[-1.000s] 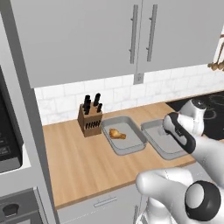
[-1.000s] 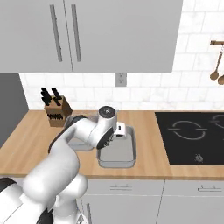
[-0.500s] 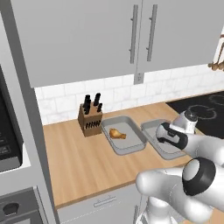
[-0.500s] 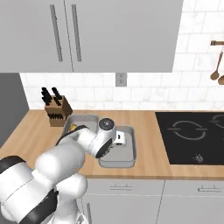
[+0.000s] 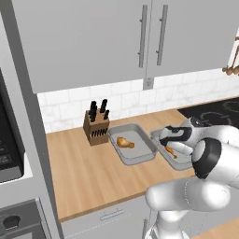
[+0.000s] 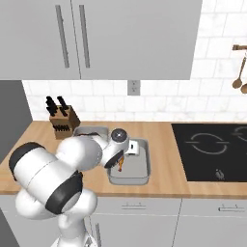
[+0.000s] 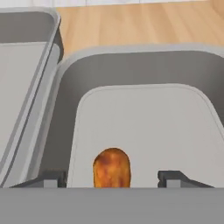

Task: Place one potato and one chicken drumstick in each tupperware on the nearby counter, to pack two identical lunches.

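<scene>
Gripper point(image 7: 112, 178) now w/ jaws apart over right-hand tupperware point(image 5: 184, 163), vs clamped shut a sec ago; tips wide in hand view, drumstick point(image 7: 112, 168) between them w/ gaps both sides, so let go, not held. In left base view second drumstick point(image 5: 171, 151) on tray floor just under hand; in right base view same piece point(image 6: 120, 165) showing below wrist, inside tray point(image 6: 140, 178). Whether fully at rest or mid-drop: can't tell, hand covers much of it.

Also lower than a sec ago: arm dipped toward tray, hand now close over it.

Other tupperware point(image 5: 132, 144), left one, just beside and nearly touching, w/ own drumstick point(image 5: 124, 142) lying near its middle. Both trays on counter point(image 5: 84, 168) betw knife block point(image 5: 96, 126) and cooktop point(image 6: 212, 149).

Meaning for task: judging by this, drumstick half done, one per tray. No potato visible in either tray, none spotted on counter in these views, so potato half not yet done. Abt halfway at best.

Next likely: lift hand clear w/o dragging drumstick, then go find potatoes, prob w/ base move since none near. Risk: piece snagging on a tip on way up, or hand clipping tray rim and shoving tray along the counter.
</scene>
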Robot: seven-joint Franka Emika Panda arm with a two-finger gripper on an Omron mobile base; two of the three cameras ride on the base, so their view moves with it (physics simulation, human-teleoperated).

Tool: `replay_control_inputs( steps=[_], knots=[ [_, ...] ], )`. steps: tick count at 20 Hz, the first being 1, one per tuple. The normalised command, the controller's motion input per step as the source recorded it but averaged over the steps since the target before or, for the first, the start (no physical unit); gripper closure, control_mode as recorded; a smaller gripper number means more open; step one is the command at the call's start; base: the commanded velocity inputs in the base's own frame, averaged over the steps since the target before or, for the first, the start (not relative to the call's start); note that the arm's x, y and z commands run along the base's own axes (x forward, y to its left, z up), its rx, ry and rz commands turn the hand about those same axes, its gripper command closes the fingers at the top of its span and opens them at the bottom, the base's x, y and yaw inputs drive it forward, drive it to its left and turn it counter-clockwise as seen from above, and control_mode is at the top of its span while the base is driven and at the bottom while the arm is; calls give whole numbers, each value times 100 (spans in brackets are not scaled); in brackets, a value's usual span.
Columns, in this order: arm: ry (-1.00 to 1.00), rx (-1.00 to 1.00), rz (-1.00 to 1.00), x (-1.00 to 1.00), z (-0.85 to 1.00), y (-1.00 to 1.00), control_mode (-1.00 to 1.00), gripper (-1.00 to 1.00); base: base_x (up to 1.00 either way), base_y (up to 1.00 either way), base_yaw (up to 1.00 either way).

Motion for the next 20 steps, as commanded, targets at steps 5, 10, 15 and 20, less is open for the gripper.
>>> replay_control_inputs(
  steps=[5, 10, 15, 20],
  knots=[
    [-12, -2, 0, -76, 98, 16, -100, -100, 0, 0, 0],
    [-3, -10, 0, -75, 100, 52, -100, -100, 0, 0, 0],
    [-9, -12, 0, -76, 80, 61, -100, -100, 0, 0, 0],
    [-11, -7, 0, -86, 65, 33, -100, -100, 0, 0, 0]
  ],
)
